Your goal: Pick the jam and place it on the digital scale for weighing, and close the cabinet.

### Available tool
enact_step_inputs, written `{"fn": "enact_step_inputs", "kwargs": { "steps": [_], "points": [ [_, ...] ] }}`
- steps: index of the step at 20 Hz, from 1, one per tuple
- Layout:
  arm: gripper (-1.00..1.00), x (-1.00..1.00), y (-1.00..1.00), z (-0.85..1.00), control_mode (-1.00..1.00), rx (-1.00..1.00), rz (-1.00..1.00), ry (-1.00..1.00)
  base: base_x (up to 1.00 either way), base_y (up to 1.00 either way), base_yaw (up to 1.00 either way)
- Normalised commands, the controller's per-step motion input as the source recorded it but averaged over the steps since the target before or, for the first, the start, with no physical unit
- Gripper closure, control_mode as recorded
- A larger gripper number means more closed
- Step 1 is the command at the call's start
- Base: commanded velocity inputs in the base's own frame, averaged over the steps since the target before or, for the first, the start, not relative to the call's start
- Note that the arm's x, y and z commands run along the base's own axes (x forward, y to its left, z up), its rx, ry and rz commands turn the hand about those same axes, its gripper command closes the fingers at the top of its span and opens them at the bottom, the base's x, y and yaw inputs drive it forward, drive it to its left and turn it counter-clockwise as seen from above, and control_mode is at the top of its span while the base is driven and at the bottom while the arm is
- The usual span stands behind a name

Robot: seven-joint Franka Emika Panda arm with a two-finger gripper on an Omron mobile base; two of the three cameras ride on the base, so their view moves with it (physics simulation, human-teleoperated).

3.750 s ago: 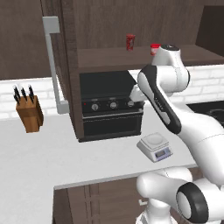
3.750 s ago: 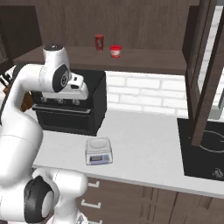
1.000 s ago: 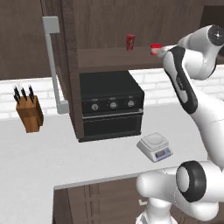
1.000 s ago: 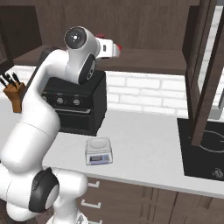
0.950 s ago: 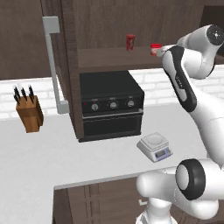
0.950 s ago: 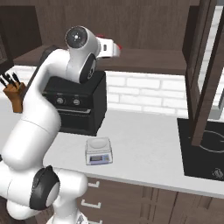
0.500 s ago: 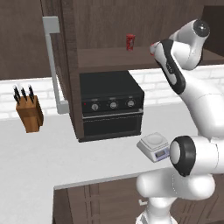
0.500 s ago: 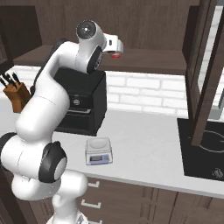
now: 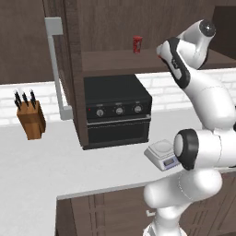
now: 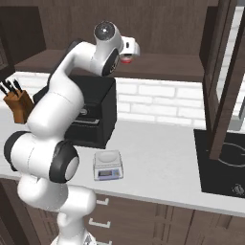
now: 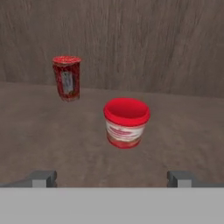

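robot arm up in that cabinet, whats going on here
The white arm has its claw open and lined up on the jam, which stands on the cabinet shelf, not yet touched. A slim red can stands farther back beside it. The digital scale waits on the counter below with nothing on it, and the cabinet doors are open.

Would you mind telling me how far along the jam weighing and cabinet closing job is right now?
Nothing looks finished yet. In hand: the open gripper is lined up in front of the jam, which stands on the cabinet shelf beside the red can, not yet grasped. Left: grasp the jam, set it on the digital scale, whose plate is bare, then close the cabinet, whose door stands open.
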Motion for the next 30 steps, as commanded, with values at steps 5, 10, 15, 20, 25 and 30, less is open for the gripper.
{"fn": "enact_step_inputs", "kwargs": {
  "steps": [5, 10, 15, 20, 25, 30],
  "points": [
    [-1.0, 0.49, -0.13, -0.06, -1.0, 0.0, 0.01, 0.0, 0.0, 0.0, 0.0],
    [-1.0, 0.36, -0.06, -0.03, -1.0, 0.0, 0.0, 0.01, 0.0, 0.0, 0.0],
    [-1.0, 0.3, 0.0, 0.0, -1.0, 0.0, 0.0, 0.0, 0.0, 0.0, 0.0],
    [-1.0, 0.2, 0.0, -0.11, -1.0, 0.0, 0.0, 0.0, 0.0, 0.0, 0.0],
    [-1.0, 0.22, 0.0, -0.13, -1.0, 0.0, 0.0, 0.0, 0.0, 0.0, 0.0],
    [1.0, 0.28, 0.01, -0.17, -1.0, 0.0, 0.0, 0.0, 0.0, 0.0, 0.0]
  ]
}}
